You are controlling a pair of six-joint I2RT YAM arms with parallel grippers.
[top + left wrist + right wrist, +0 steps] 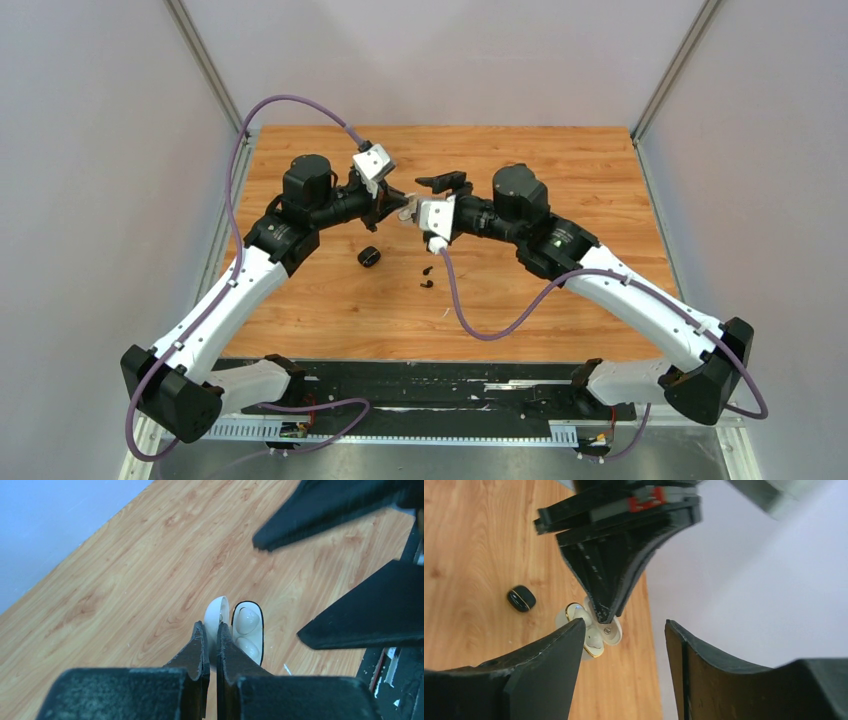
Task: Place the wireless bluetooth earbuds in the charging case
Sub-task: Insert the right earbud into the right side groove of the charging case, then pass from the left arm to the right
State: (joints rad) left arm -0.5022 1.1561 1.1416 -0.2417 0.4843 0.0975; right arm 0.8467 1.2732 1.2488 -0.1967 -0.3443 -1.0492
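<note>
My left gripper (210, 630) is shut on the raised lid (216, 614) of an open white charging case (255, 630) and holds it above the table. Two white earbuds (247, 620) sit in the case's wells. In the right wrist view the case (594, 642) hangs from the left gripper's fingers (611, 575). My right gripper (626, 625) is open and empty right beside the case, one finger close against it. In the top view both grippers meet mid-table, left (402, 205) and right (425, 200). Two black earbuds (427, 277) lie loose on the table.
A small closed black charging case (369, 257) lies on the wooden table (560, 160) in front of the left gripper; it also shows in the right wrist view (521, 598). Grey walls stand on the left, right and far sides.
</note>
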